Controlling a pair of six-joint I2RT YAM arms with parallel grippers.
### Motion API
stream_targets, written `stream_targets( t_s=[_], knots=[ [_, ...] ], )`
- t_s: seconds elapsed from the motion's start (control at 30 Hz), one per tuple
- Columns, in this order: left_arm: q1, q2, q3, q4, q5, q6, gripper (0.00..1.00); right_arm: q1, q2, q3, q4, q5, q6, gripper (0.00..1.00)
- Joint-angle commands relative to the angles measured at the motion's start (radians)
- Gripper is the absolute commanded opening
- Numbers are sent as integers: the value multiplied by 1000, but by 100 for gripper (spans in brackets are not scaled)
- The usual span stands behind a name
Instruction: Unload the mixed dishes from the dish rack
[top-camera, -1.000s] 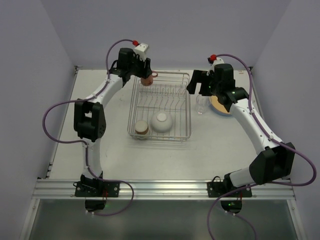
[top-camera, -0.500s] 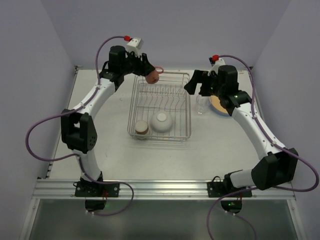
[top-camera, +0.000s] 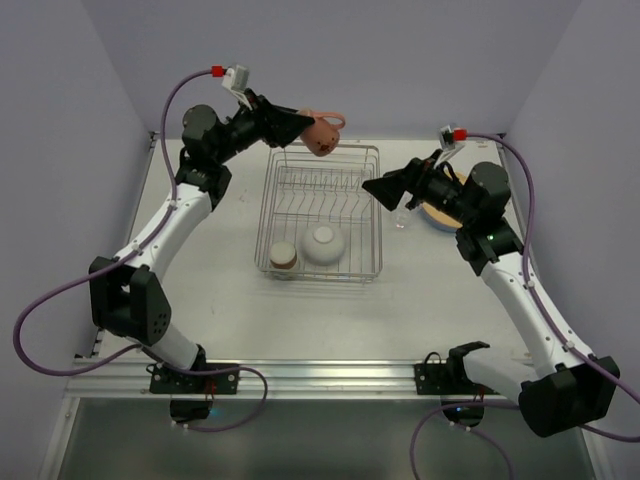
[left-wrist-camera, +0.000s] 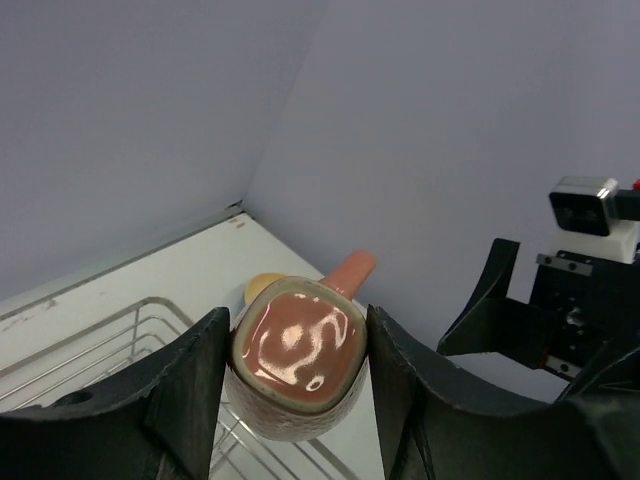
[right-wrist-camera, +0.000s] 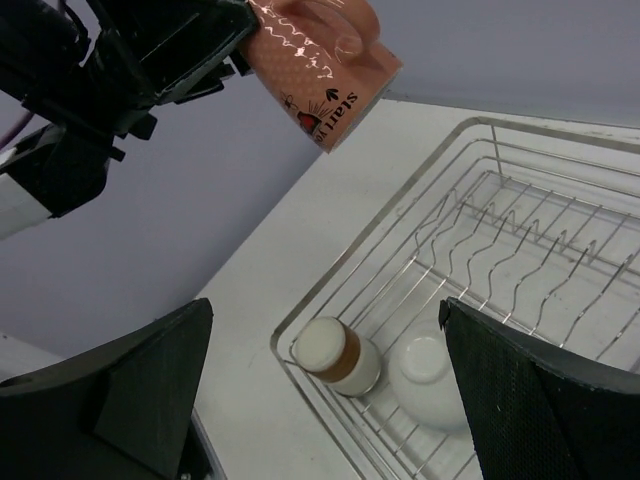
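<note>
The white table (top-camera: 225, 300) is carrying everything, with the silver wire dish rack (top-camera: 322, 192) sitting at its middle, long side running away from the arm bases. The left arm is reaching high over the rack's far left corner, and the left gripper (top-camera: 300, 127) is clamping the salmon-pink mug (left-wrist-camera: 298, 352) between its two fingers (left-wrist-camera: 185, 395), pressing on opposite sides of the body. The mug is hanging in the air above the far rim of the rack, tilted, with its handle pointing away from the gripper and its glossy underside facing the left wrist camera. The right gripper (top-camera: 386, 187) is hovering over the rack's right edge with its jaws spread wide and gripping nothing. A stack of plates (top-camera: 436, 214) is lying on the table to the right of the rack, largely covered by the right arm, showing a yellow-orange face and a blue rim. The white bowl (top-camera: 323, 243) is resting in the near part of the rack, seemingly upside down. The clear glass (top-camera: 401, 216) is standing on the table between rack and plates. The small brown cup (top-camera: 283, 255) is sitting in the rack's near left corner, just beside the bowl.
</note>
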Motion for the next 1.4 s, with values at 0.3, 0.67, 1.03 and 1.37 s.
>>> stream_targets(
  t_s=[0.3,0.67,1.03,1.37],
  knots=[
    [-53,-59,-103,341,-14,-242,28,-1,16,-173,567,-177,311,96],
    [-99,-36,-141,409,-51,-280,27,-1,111,-288,885,-118,467,91],
    [-128,-22,-198,440,-47,-275,27,4,276,-314,1192,-121,628,86],
    [-149,-7,-245,443,-48,-257,26,5,283,-307,1218,-121,633,81]
  ],
)
